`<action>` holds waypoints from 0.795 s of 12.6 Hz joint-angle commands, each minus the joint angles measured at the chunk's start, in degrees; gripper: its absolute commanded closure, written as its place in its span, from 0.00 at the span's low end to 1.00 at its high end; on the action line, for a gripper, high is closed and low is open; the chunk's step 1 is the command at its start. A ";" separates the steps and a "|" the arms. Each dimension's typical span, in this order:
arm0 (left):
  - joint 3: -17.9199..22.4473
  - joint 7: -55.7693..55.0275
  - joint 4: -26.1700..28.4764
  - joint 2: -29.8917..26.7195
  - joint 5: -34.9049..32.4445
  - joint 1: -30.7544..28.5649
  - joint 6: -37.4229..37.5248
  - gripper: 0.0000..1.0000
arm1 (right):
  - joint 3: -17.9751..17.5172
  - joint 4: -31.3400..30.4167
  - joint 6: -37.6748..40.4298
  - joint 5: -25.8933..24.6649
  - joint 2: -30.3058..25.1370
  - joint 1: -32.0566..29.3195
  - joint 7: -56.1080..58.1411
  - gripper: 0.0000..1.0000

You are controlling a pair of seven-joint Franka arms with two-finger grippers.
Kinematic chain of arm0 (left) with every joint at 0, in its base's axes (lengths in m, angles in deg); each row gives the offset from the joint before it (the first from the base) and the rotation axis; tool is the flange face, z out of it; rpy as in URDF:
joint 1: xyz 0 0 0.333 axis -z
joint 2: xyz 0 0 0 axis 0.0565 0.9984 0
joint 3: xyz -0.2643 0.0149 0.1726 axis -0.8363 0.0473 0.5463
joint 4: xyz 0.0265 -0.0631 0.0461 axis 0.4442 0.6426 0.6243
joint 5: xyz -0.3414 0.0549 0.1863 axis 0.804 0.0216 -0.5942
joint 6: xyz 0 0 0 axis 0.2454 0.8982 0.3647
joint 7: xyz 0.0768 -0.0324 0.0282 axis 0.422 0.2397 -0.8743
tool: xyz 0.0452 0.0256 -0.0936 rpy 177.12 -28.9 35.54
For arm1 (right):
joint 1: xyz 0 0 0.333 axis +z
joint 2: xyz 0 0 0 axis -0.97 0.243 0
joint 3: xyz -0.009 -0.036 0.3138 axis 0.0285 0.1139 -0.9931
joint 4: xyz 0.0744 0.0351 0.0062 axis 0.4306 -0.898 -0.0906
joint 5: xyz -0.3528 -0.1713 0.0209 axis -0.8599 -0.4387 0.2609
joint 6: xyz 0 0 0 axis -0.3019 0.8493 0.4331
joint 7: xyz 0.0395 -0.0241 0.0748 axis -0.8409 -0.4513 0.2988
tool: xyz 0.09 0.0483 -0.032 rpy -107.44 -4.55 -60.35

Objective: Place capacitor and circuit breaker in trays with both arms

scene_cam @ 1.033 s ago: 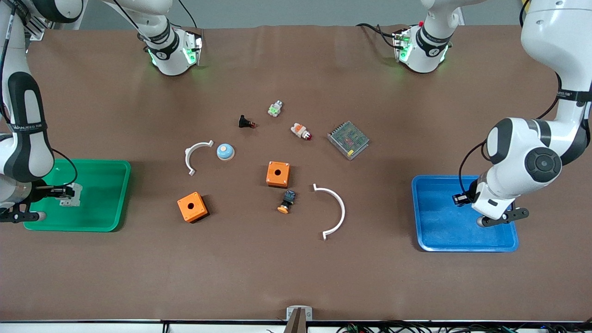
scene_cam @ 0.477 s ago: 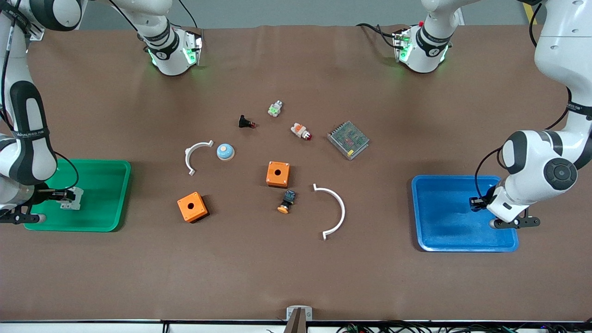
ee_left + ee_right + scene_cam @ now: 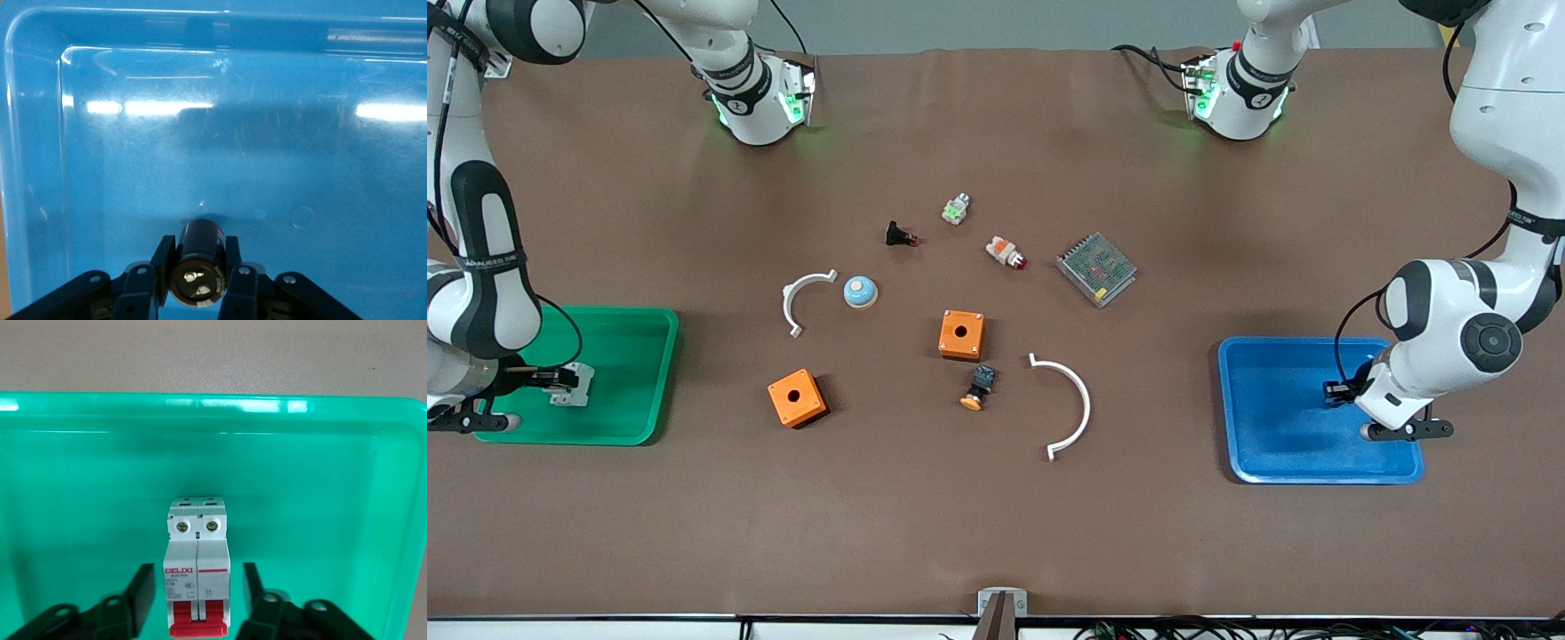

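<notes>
My left gripper (image 3: 1332, 391) is shut on the capacitor (image 3: 199, 241), a small black cylinder, and holds it low over the floor of the blue tray (image 3: 1272, 444). The left wrist view shows my left gripper (image 3: 197, 252) with a finger (image 3: 162, 257) on each side of it; I cannot tell if it touches the floor. The circuit breaker (image 3: 575, 384), white-grey with red levers, lies in the green tray (image 3: 640, 373). My right gripper (image 3: 551, 380) is open around the breaker (image 3: 198, 567). In the right wrist view my right gripper (image 3: 196, 587) shows a gap on both sides.
In the table's middle lie two orange boxes (image 3: 961, 334) (image 3: 797, 397), a black push-button with orange cap (image 3: 978, 388), two white arcs (image 3: 1069, 404) (image 3: 805, 298), a blue dome (image 3: 860, 292), a mesh-covered box (image 3: 1096, 268) and three small parts (image 3: 1006, 252) (image 3: 899, 235) (image 3: 956, 209).
My left gripper has moved with the capacitor toward the left arm's end of the blue tray. The circuit breaker has shifted slightly within the green tray, nearer to the front camera.
</notes>
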 commanded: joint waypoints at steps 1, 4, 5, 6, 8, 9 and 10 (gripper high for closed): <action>-0.66 0.71 -0.89 -0.56 -1.09 -0.63 0.02 0.00 | -0.88 1.01 4.44 0.99 -2.02 -0.11 -0.26 0.00; -1.45 0.44 -0.98 -4.95 -1.09 -0.02 1.16 0.00 | -0.88 0.75 12.77 0.72 -9.57 2.17 -2.96 0.00; -2.06 0.44 -1.15 -6.88 -1.09 0.07 2.82 0.00 | -0.88 -0.12 15.85 0.37 -12.38 3.83 -7.33 0.00; -3.02 0.44 -2.02 -8.38 -1.09 -0.02 5.01 0.00 | -0.88 -1.18 17.71 0.28 -15.11 5.24 -9.20 0.00; -4.78 0.71 -5.70 -11.28 -0.91 -0.19 11.68 0.00 | -0.88 -5.04 19.31 0.20 -21.52 8.23 -11.06 0.00; -5.92 0.71 -7.38 -13.03 -0.91 -0.19 15.10 0.00 | -0.88 -6.62 20.53 0.19 -24.25 9.98 -13.85 0.00; -7.24 0.53 -9.48 -14.53 -0.83 -0.11 19.14 0.00 | -0.88 -7.16 23.32 0.19 -26.88 12.00 -16.75 0.00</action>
